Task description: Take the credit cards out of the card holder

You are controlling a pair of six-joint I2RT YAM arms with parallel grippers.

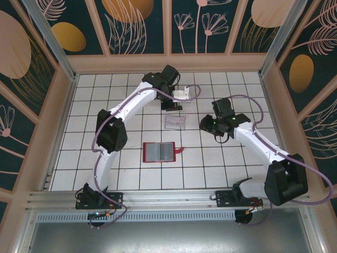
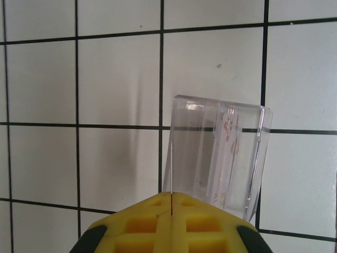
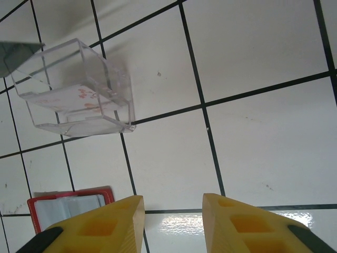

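White tiled table [image 1: 131,174] carries the card holder [image 1: 159,152], lying open (grey face up) between the arms. Left gripper [image 2: 171,203] fingers pressed together near clear stand [image 2: 216,153]; right gripper [image 3: 174,211] fingers spread.

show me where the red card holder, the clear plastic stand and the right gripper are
card holder [image 1: 159,152], top external view, grey inner face
clear plastic stand [image 2: 192,147], left wrist view, its clear wall
right gripper [image 3: 172,205], right wrist view, midway between its fingers
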